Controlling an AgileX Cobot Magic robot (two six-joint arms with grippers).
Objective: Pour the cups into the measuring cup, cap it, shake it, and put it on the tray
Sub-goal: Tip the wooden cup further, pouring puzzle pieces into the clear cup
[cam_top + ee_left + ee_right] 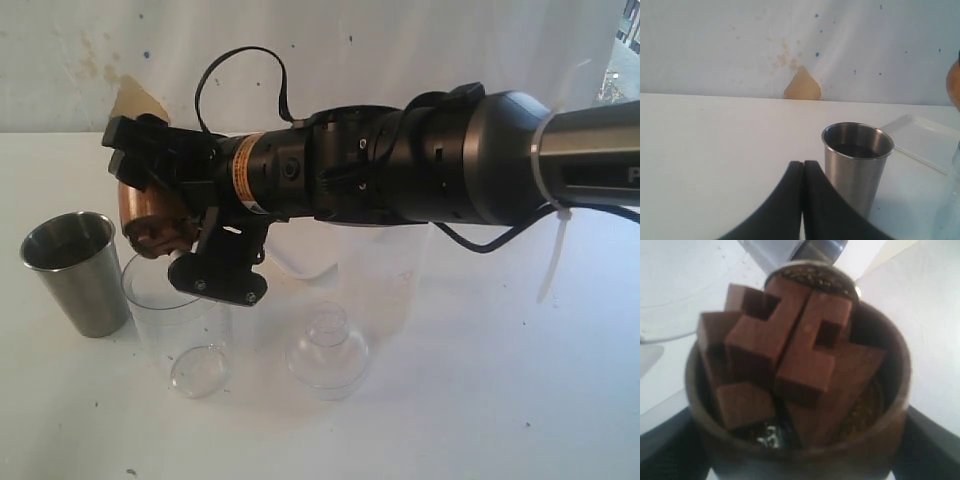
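My right gripper point(150, 195) reaches across to the left and is shut on the brown wooden cup point(148, 208), which is tipped over the mouth of the clear measuring cup point(185, 330). Brown wooden blocks point(158, 240) hang at the tipped cup's mouth, just above the measuring cup's rim. In the right wrist view the wooden cup point(800, 450) is full of blocks point(790, 355), with a black finger point(935, 445) at each side. The steel tumbler point(75, 270) stands upright left of the measuring cup. My left gripper point(803, 167) is shut and empty, short of the tumbler point(856, 165).
A clear dome-shaped cap point(328, 350) sits on the table right of the measuring cup. A frosted translucent tub point(395, 275) stands behind it, partly hidden by the right arm. The white tray point(925, 140) lies beyond the tumbler. A wall closes off the far edge of the table.
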